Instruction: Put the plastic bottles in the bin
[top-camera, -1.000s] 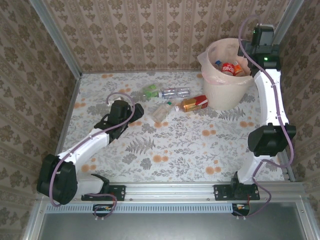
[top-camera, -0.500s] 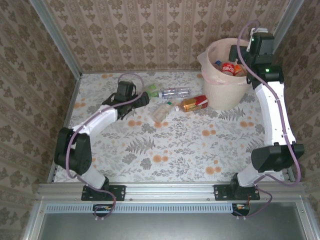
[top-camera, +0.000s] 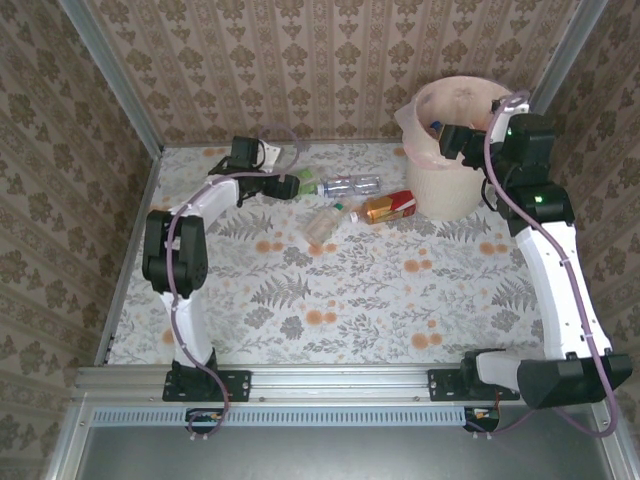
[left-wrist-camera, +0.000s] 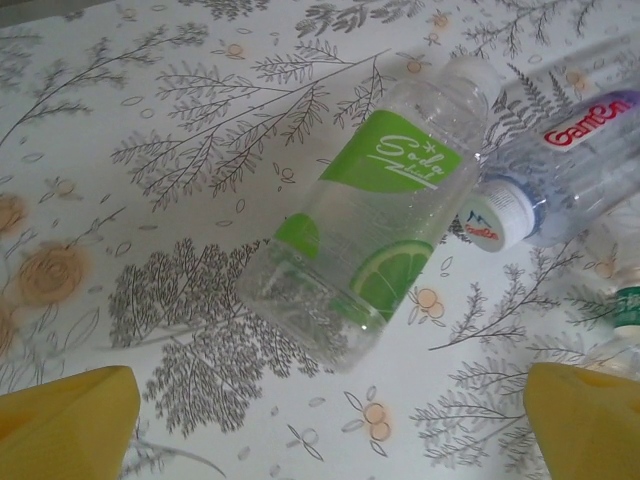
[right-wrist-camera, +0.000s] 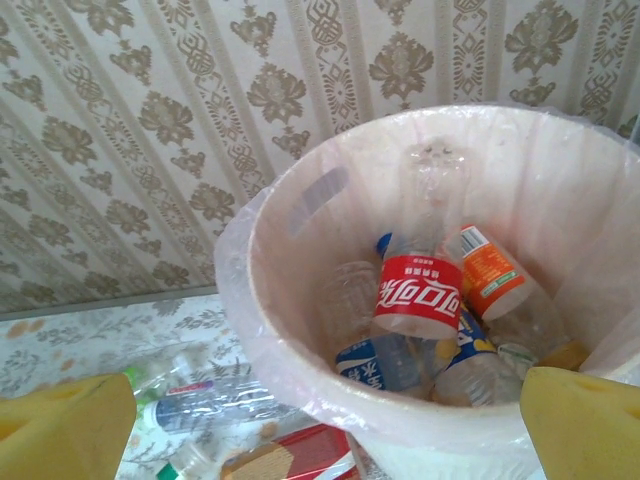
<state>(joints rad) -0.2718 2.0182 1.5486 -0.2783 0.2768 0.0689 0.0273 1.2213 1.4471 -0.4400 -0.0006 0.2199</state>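
Several bottles (right-wrist-camera: 420, 292) half-buried in bin (right-wrist-camera: 245, 300).

You'll find the bin (top-camera: 452, 195) upright at the far right of the surface (top-camera: 350, 290), cream-white, with its pinkish liner folded over the rim. Look inside from the right wrist: a red-label bottle (right-wrist-camera: 420, 290) leans base-up on the far wall, an orange-label bottle (right-wrist-camera: 488, 278) tilts just beside it, and blue-label bottles (right-wrist-camera: 362, 365) lie beneath. Four bottles lie on their sides left of the bin: a green-label bottle (left-wrist-camera: 385, 225) with a lime picture, a clear bottle (top-camera: 352, 185) touching its side, a pale bottle (top-camera: 323, 224) closer to the near edge, and an orange-and-red bottle (top-camera: 390, 207) just beside the bin.
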